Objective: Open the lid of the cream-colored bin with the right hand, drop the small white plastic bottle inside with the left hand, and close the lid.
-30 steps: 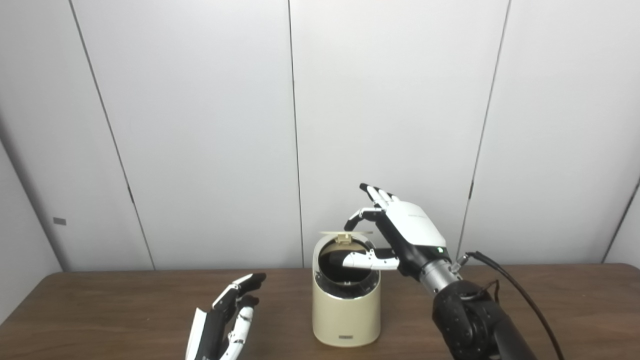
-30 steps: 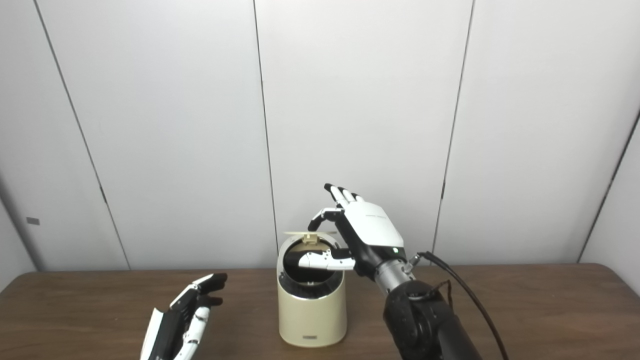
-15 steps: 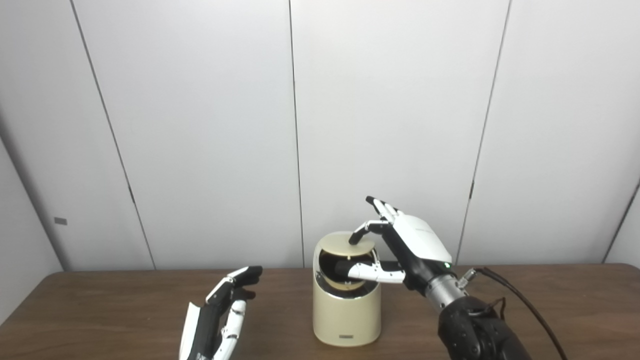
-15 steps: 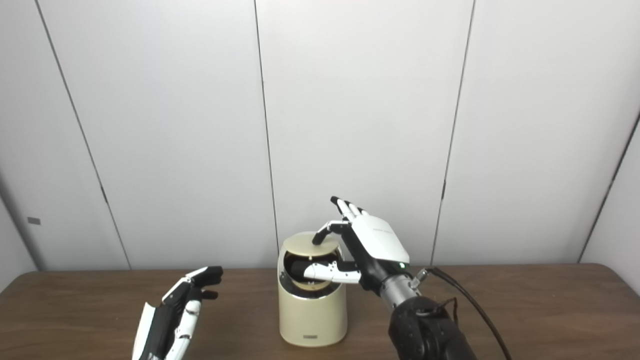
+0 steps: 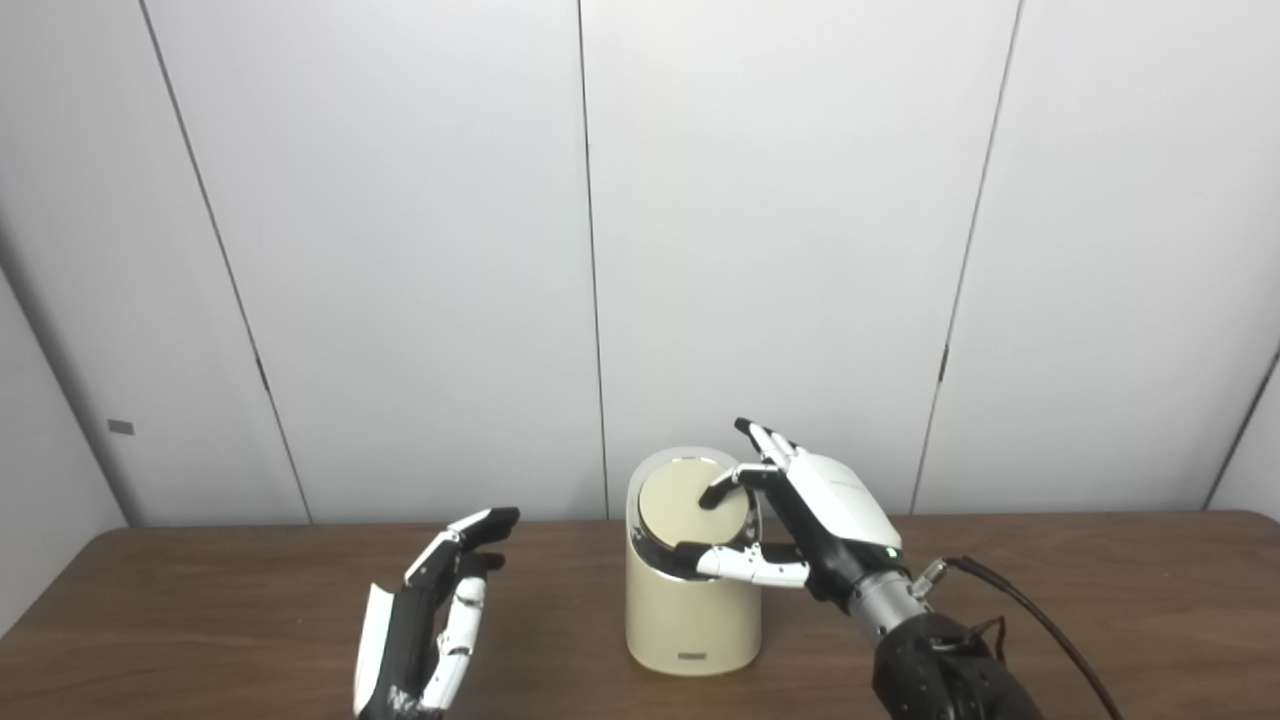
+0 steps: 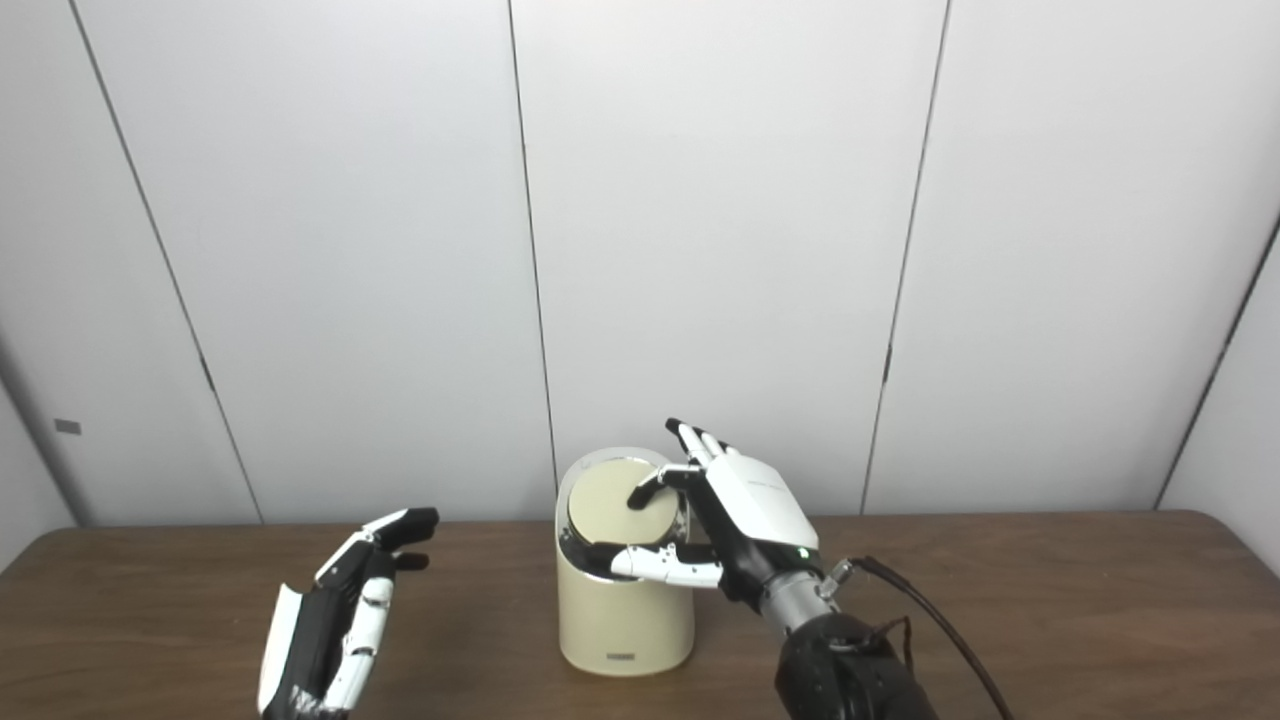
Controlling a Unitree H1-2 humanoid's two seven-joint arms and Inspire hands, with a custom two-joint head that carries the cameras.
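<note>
The round lid (image 5: pixel 688 497) of the cream-colored cylindrical plastic bin (image 5: pixel 690 610) lies nearly flat in its slanted rim, so the closing step looks all but done. The right robot hand (image 5: pixel 800 515) grips nothing, one fingertip on the lid, thumb at the front rim. The left robot hand (image 5: pixel 430 620) hovers released above the brown wooden desk (image 5: pixel 200 620). The small white bottle is out of sight, presumably inside.

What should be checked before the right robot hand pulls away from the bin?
1. Lid flat in bin rim: ok.
2. Right robot hand holds nothing, fingertip on lid: ok.
3. Thumb out of the opening, lying along the front rim: ok.
4. Left robot hand open, empty, apart from bin: ok.
5. Bottle inside: cannot tell, no bottle in view.
6. Bin upright on table: ok.
</note>
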